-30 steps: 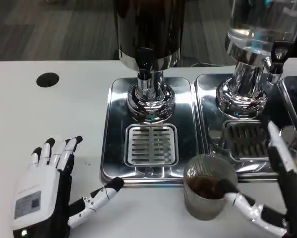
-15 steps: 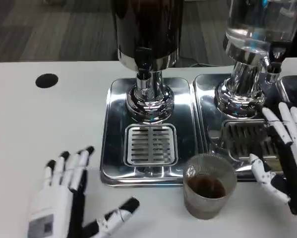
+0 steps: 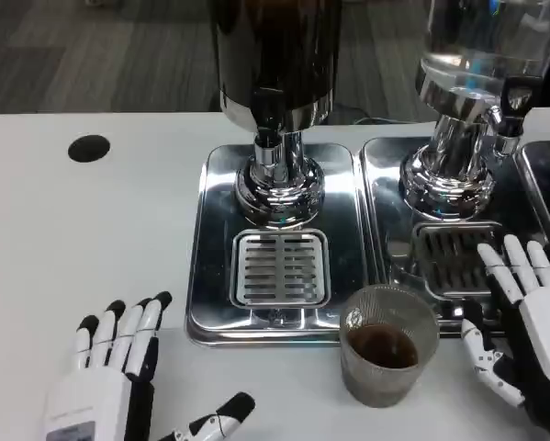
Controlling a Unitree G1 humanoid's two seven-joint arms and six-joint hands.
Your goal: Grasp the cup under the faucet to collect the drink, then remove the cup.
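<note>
A ribbed clear cup [image 3: 387, 345] with dark drink in its bottom stands on the white table just in front of the steel drip tray [image 3: 279, 248]. The dark dispenser's faucet [image 3: 267, 124] hangs above the tray's grille, left of and behind the cup. My right hand [image 3: 524, 328] is to the right of the cup, fingers spread, apart from the glass and holding nothing. My left hand [image 3: 117, 372] lies low at the front left, fingers spread, thumb pointing right, also empty.
A second dispenser [image 3: 467, 101] with clear liquid stands on its own steel tray [image 3: 396, 184] at the right. A black round hole [image 3: 89, 148] sits in the table at the far left. Bare table stretches left of the trays.
My right hand has moved away from the cup and come lower. My left hand has slid back toward the front edge. The cup stays in place.
</note>
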